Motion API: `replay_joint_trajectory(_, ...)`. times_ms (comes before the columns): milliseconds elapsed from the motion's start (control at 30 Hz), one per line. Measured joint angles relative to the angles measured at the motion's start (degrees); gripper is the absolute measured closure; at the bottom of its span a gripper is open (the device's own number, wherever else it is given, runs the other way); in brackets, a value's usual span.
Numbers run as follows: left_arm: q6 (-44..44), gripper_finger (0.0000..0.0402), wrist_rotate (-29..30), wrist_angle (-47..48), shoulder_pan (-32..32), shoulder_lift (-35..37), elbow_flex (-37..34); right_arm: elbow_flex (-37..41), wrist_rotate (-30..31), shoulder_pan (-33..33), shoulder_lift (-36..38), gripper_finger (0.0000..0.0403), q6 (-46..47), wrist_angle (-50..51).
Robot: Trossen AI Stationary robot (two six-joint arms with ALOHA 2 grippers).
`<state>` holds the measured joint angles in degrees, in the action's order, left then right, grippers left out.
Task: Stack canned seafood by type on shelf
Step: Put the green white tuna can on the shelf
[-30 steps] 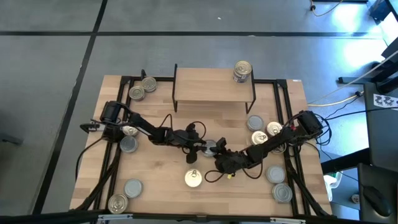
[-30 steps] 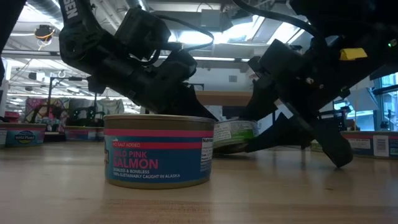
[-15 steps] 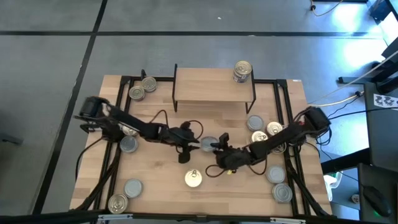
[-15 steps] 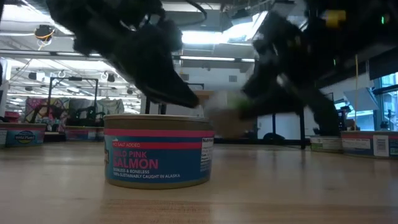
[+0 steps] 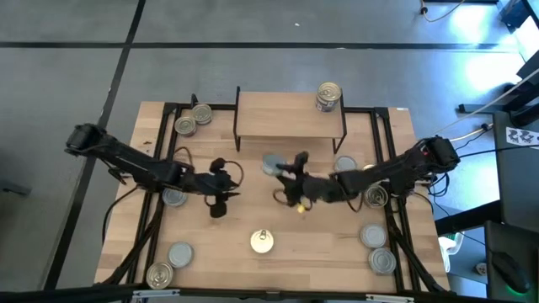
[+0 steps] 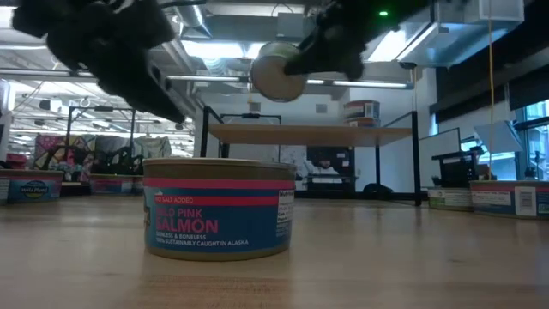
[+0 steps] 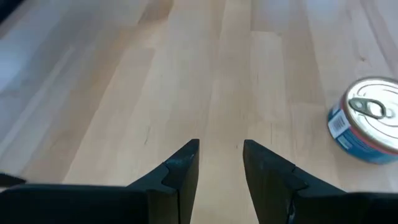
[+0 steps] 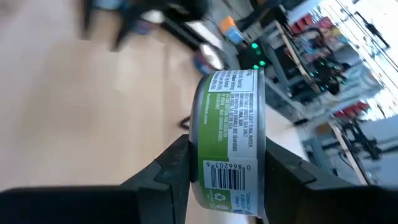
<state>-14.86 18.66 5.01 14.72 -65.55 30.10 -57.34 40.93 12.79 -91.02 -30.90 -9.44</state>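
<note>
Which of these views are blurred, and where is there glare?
Low view: both arms overhead smear with motion, as does the green-label can held aloft, while the salmon can in front stays crisp; ceiling lights glare behind. Right wrist view: the can between the right pincer reads sharp, the table and room behind streak. Left wrist view: sharp. High view: a bright patch on the floor at upper right.

One shelf [image 5: 289, 116] stands on one counter [image 5: 278, 269]. About a dozen tins [image 5: 262, 242] show, some half hidden. Two arms [image 5: 135, 164] reach in
</note>
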Motion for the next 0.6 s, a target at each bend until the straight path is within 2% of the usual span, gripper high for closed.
replay_joint_trajectory(133, -1.8, 0.0279, 0.2, 0.0, 0.0, 5.6, -4.0, -3.6, -2.4, -5.9, -0.1, 0.0259, -1.3, 0.7)
replay_joint_trajectory(233, -1.8, 0.0279, 0.5, -0.1, -0.1, 7.8, -5.5, -5.7, -11.1, -10.6, -0.2, 0.0259, -2.1, -1.2)
replay_joint_trajectory(433, -0.1, 0.0279, 1.0, -0.1, -0.1, 8.4, -5.6, -9.2, -18.9, -19.5, -4.5, 0.0259, -3.0, -5.3)
replay_joint_trajectory(600, 1.5, 0.0279, 1.2, 0.4, -0.2, 8.4, -5.6, -12.4, -22.4, -25.4, -10.0, 0.0259, -3.7, -6.0)
